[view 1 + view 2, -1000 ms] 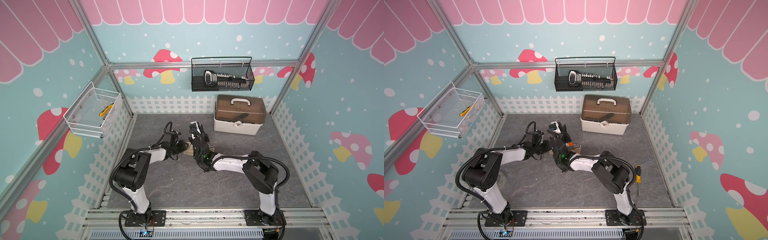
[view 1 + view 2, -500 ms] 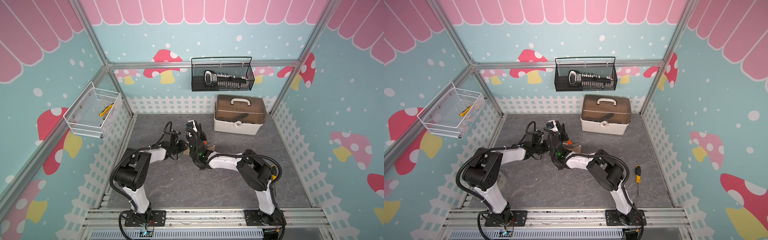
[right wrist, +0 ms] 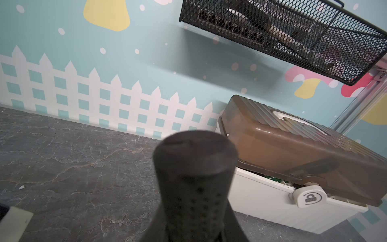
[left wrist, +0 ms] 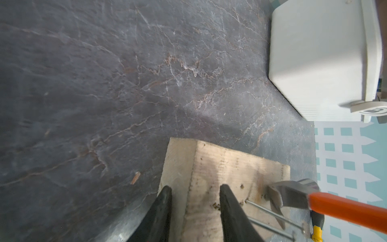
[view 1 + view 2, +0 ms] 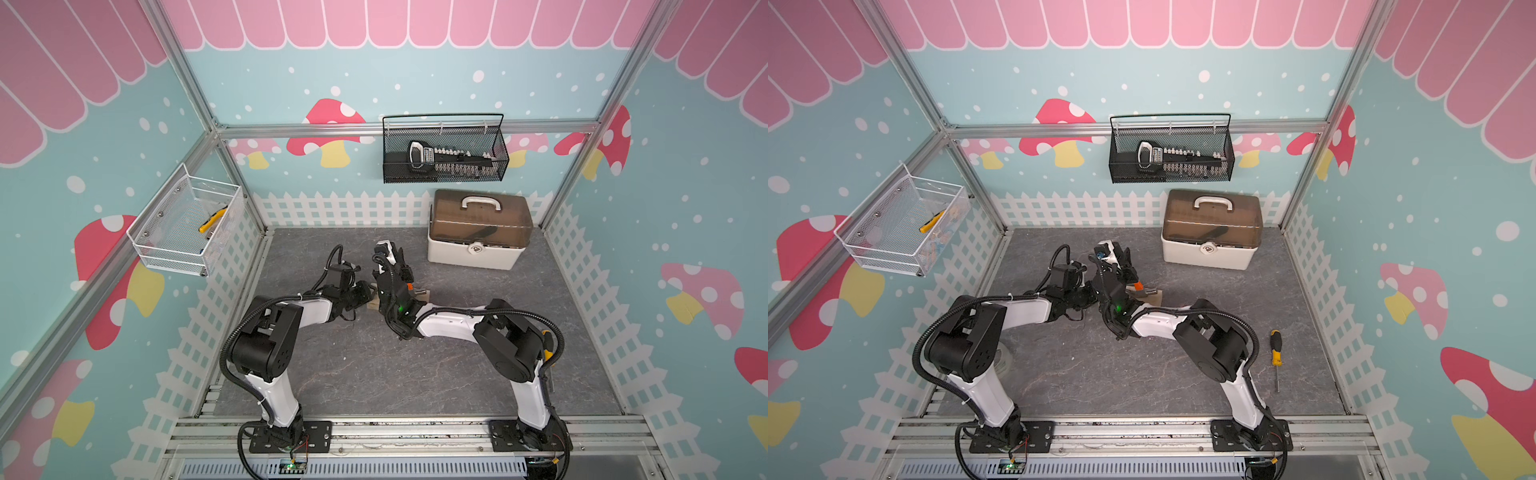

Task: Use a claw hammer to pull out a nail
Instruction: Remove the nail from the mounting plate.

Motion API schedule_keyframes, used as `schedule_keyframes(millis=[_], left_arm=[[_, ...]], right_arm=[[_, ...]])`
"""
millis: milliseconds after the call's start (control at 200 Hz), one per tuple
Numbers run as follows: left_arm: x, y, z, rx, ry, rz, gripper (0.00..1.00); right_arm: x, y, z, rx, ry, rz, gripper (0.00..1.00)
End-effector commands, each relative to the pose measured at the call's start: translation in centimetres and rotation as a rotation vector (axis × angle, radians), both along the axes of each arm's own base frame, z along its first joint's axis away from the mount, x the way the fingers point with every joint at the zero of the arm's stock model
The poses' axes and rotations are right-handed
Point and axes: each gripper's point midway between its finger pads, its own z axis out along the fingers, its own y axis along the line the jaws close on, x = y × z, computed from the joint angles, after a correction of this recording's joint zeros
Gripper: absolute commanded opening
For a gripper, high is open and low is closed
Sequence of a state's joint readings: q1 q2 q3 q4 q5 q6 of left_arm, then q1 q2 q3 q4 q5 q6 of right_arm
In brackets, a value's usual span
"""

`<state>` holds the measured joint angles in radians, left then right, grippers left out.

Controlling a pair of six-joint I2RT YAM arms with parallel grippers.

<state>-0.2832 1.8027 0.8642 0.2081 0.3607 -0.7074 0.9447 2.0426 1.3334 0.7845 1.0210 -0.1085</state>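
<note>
Nail pull | wood block (image 4: 230,171): my left gripper (image 4: 194,209) clamps its edge, pinning it | claw hammer (image 4: 293,196): head against the block's face, handle locked in my closed right gripper (image 3: 191,230) | nail (image 4: 259,207): slanting from the block beside the claw | plan: seat fork under its head, rock handle slowly, hold block down

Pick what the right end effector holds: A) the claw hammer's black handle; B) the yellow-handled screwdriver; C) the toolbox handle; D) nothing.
A: in the right wrist view the right end effector is shut around the claw hammer by its black handle; the screwdriver lies well apart from it.
</note>
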Motion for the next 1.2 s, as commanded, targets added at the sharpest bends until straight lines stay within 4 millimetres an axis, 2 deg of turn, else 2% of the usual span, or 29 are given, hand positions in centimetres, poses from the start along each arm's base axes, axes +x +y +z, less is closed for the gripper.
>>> schedule_keyframes(millis=[0, 265, 450, 620, 870, 1011, 1196], left_arm=[[-0.9, -0.9, -0.3, -0.048, 0.025, -0.029, 0.38], [-1.1, -0.9, -0.3, -0.053, 0.028, -0.025, 0.38], [-1.2, -0.9, -0.3, -0.053, 0.033, -0.026, 0.38], [-1.5, -0.8, -0.4, -0.051, 0.033, -0.025, 0.38], [-2.4, -1.6, -0.1, -0.061, 0.028, -0.038, 0.38], [-2.8, -2.0, 0.2, -0.063, 0.023, -0.049, 0.38], [-2.9, -1.9, -0.6, -0.048, 0.038, -0.045, 0.38]], right_arm=[[-1.1, 0.4, 4.1, 0.165, -0.096, 0.048, 0.0], [-1.8, -0.2, 4.6, 0.157, -0.123, 0.054, 0.0], [-2.1, 0.3, 5.0, 0.168, -0.133, 0.083, 0.0], [-1.9, -0.1, 5.1, 0.162, -0.132, 0.033, 0.0], [-2.4, -2.4, 3.4, 0.254, -0.113, -0.049, 0.0], [-2.7, -2.9, 2.2, 0.314, -0.108, -0.03, 0.0], [-2.9, -3.4, 1.2, 0.366, -0.109, 0.026, 0.0]])
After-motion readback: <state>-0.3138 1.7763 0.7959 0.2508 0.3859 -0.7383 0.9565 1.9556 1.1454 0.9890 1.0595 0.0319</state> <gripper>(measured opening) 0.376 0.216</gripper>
